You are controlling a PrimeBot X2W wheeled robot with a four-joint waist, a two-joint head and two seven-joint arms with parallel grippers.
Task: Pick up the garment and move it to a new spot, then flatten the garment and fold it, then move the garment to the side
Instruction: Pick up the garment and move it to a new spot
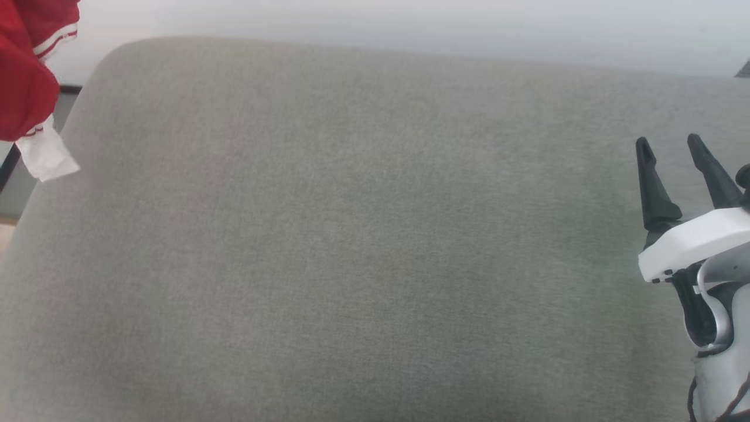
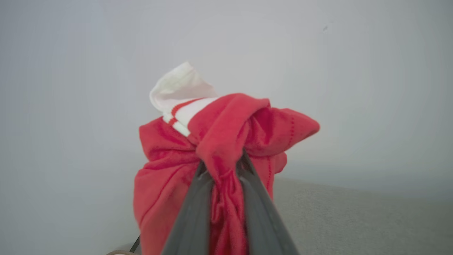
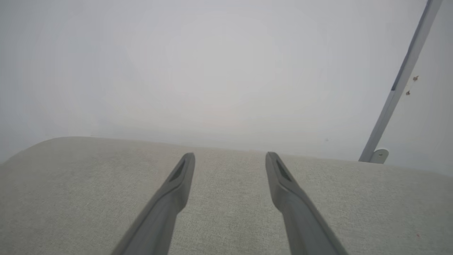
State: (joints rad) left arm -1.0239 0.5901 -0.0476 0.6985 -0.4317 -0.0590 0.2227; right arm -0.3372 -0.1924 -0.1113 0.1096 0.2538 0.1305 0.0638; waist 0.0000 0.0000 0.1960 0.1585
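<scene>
Left end effector tight around garment

The garment is made of soft red knitted cloth, matt throughout, with fine stitching shown along one hem. No sheen is given off where it is bunched tightly between the fingers of the left gripper. Its sleeve is of white matt cloth, edged with red-striped trim. The fingers of both the left gripper and the right gripper look like dark, smooth, matt plastic. The wrist housing is finished in smooth white plastic with a slight gloss. The cushion is covered in grey woven fabric, matt and finely grained. The wall is smooth and matt, and the strip fixed to it looks like grey metal.
</scene>
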